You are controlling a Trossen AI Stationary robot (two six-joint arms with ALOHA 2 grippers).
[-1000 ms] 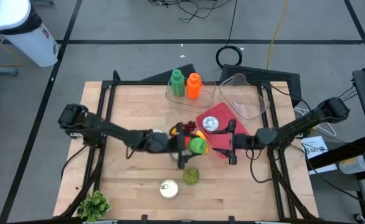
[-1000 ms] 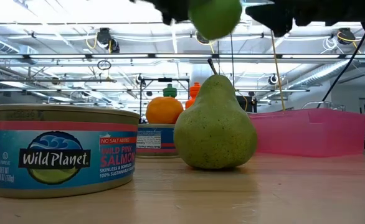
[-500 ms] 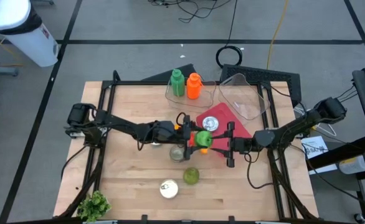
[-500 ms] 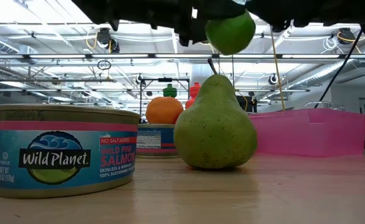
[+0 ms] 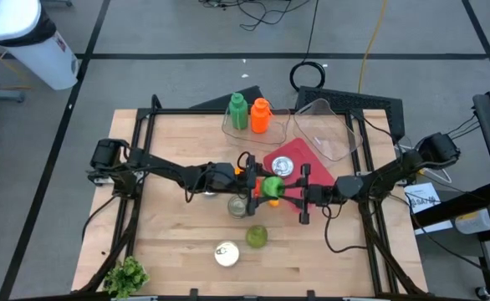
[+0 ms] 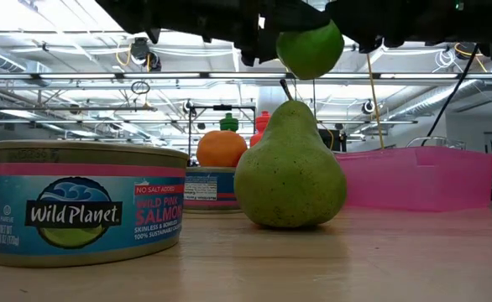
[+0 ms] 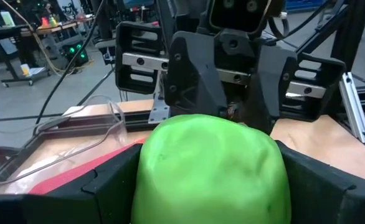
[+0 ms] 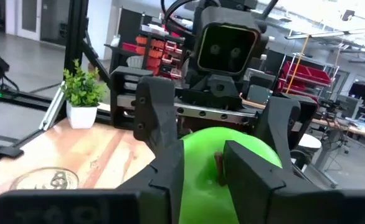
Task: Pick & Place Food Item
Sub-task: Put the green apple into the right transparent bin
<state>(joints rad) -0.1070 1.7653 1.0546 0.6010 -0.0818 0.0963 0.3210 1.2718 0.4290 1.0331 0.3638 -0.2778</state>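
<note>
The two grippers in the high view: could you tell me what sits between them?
The green apple, held in the left gripper with the right gripper closing on it.

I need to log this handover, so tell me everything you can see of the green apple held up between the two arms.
The green apple is round, smooth and bright green, with a matte, plastic-like skin and a small brown stem dimple facing the right wrist camera. It hangs in the air above the table, behind the pear, touching neither. The left gripper clamps its sides between dark fingers, and the right gripper meets it from the opposite side, fingertips at its stem.
</note>
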